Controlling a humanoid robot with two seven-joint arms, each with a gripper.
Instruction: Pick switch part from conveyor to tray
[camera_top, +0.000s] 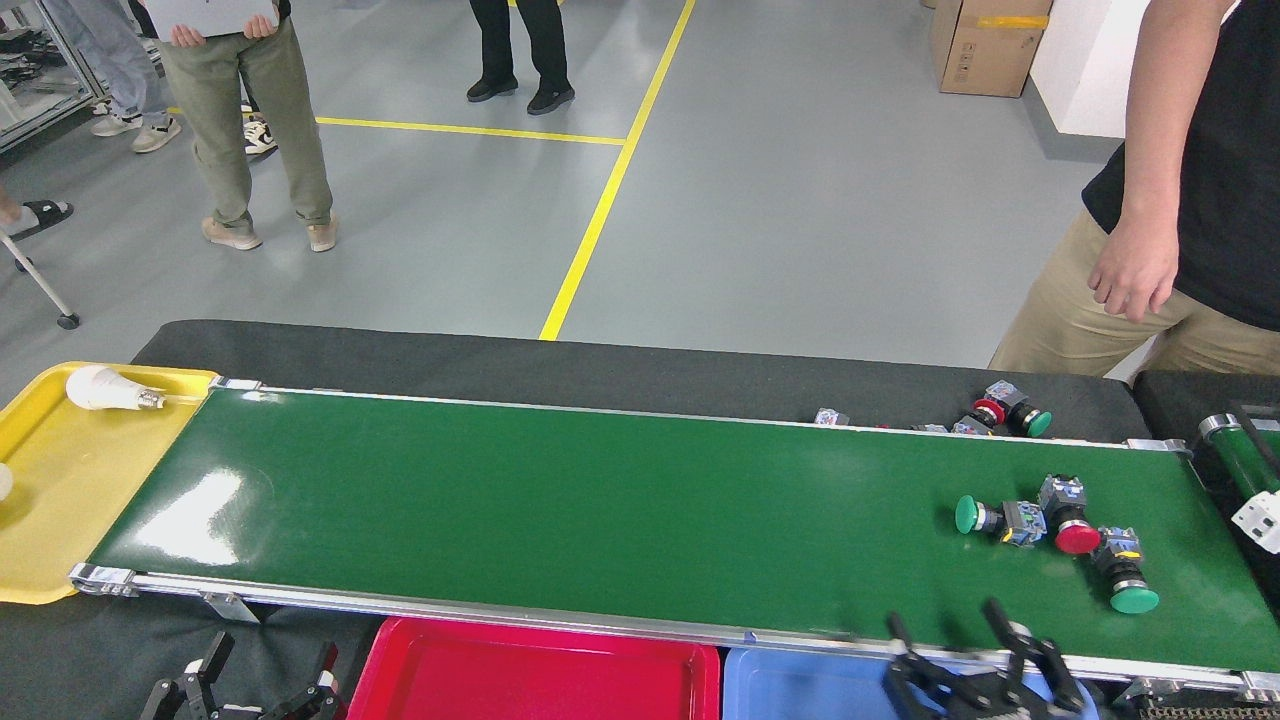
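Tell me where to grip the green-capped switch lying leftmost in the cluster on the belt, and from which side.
Grip the green-capped switch across its narrow neck between cap and grey-blue body, coming from above. It lies on its side along the conveyor, cap pointing left, its body touching the red-capped switch, so the neck is probably clearest. The right gripper is open nearby.

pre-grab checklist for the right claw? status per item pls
1. Right claw open and empty: ok, fingers spread.
2. Switches on the belt: ok, three in a cluster at its right end: green, red, green.
3. Target standing clear: not ok, the three look touching.
4. Blue tray free space: cannot tell, mostly out of view.
5. Person's hand off the belt: ok, above the floor behind it.
6. Left claw out of the way: ok, low left.
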